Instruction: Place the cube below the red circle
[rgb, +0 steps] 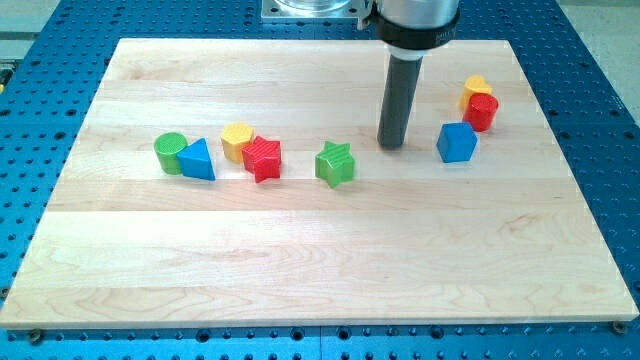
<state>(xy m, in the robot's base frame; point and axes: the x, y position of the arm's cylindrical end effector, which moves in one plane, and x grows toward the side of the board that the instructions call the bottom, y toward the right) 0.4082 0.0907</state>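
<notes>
The blue cube (457, 142) sits at the view's right, just below and left of the red circle block (481, 111), almost touching it. A yellow block (476, 89) sits against the red circle's top. My tip (391, 145) rests on the board to the left of the blue cube, with a gap of about one block width between them. The rod rises straight up to the arm at the view's top.
A green star (335, 164) lies left of my tip. Further left stand a red star (263, 158) touching a yellow block (237, 141), then a blue triangle (197, 160) touching a green cylinder (171, 152). The wooden board (320, 280) lies on a blue perforated table.
</notes>
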